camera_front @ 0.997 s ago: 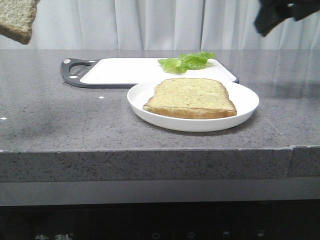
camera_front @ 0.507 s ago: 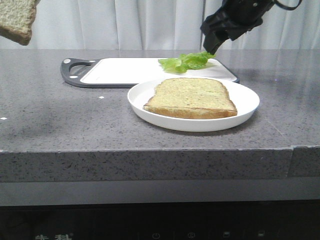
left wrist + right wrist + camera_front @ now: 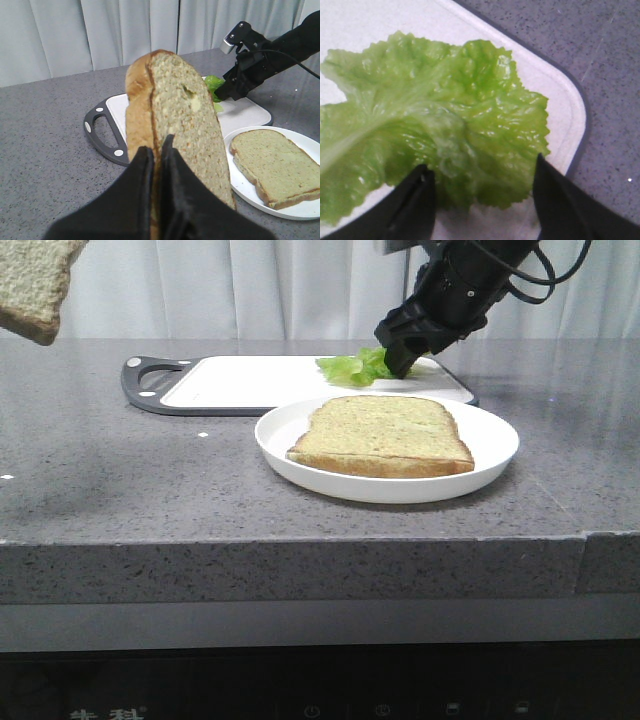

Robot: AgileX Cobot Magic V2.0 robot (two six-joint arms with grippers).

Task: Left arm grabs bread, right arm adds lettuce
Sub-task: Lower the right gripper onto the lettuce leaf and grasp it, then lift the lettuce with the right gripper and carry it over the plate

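My left gripper (image 3: pixel 156 150) is shut on the bread (image 3: pixel 185 125), a tan slice with brown crust, and holds it upright high above the counter; it shows at the top left of the front view (image 3: pixel 35 285). The lettuce (image 3: pixel 355 365) lies on the right end of the white cutting board (image 3: pixel 250 380). My right gripper (image 3: pixel 397 355) is open and down over the lettuce (image 3: pixel 445 120), with one finger (image 3: pixel 412 200) on each side of the leaf's edge. A thinner bread slice (image 3: pixel 385 435) lies on the white plate (image 3: pixel 495 455).
The cutting board has a dark grey rim and handle (image 3: pixel 145 380) at its left. The plate stands just in front of the board. The grey counter's front edge (image 3: pixel 300 545) runs across below. White curtains hang behind.
My right arm has come down from the top right to the lettuce on the board. The left gripper with the bread has stayed almost still.
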